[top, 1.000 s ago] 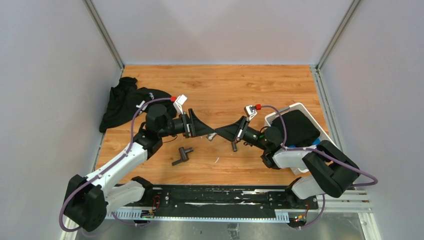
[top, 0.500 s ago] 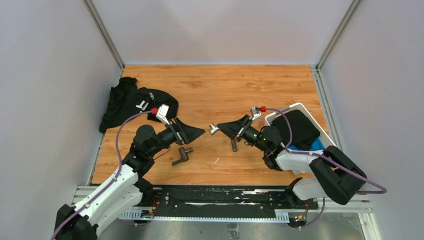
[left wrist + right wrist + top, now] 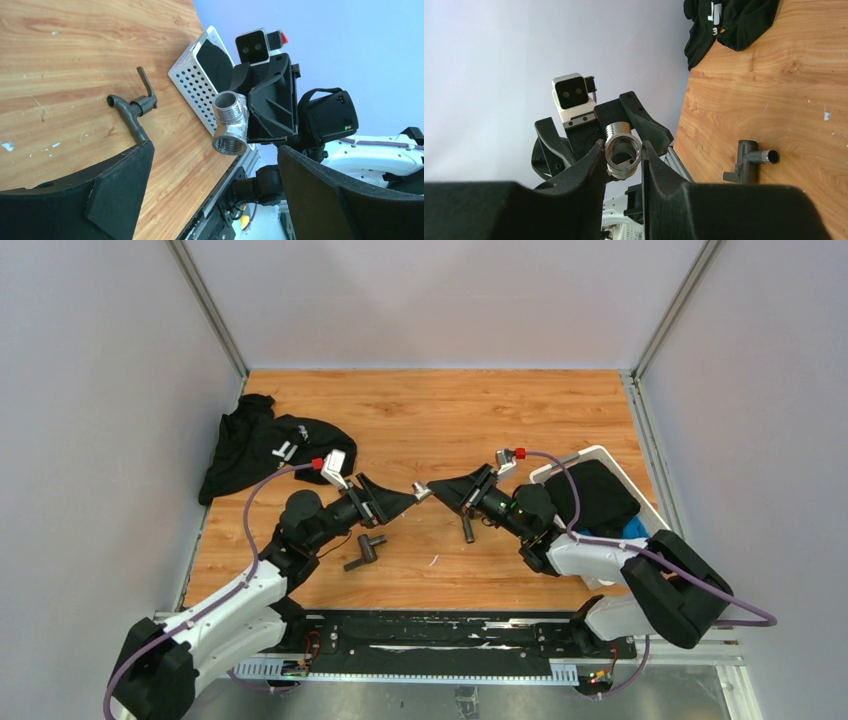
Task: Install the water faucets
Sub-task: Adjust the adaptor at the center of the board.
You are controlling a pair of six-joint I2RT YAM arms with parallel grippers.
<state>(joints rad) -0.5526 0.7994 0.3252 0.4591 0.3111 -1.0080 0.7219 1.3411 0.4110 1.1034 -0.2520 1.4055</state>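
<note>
My right gripper [image 3: 438, 489] is shut on a small silver threaded tee fitting [image 3: 423, 491] and holds it above the table. The right wrist view shows the fitting [image 3: 623, 150] pinched between the fingertips of the right gripper [image 3: 623, 146]. My left gripper [image 3: 403, 501] is open, its tips just left of the fitting and facing it. In the left wrist view the fitting [image 3: 230, 122] hangs ahead of the open left gripper [image 3: 215, 150]. A dark T-shaped faucet piece [image 3: 365, 550] [image 3: 749, 160] lies on the table. A dark tap with a lever handle [image 3: 467, 529] [image 3: 132, 107] lies under the right arm.
A black cloth garment [image 3: 260, 445] lies at the back left and also shows in the right wrist view [image 3: 729, 20]. A white perforated basket [image 3: 600, 455] holding dark cloth stands at the right, and shows in the left wrist view [image 3: 195, 82]. A black rail [image 3: 430, 630] runs along the near edge.
The left gripper drew back to the left, then came back toward the fitting. The right gripper has kept the fitting at about the same height and still holds it.
</note>
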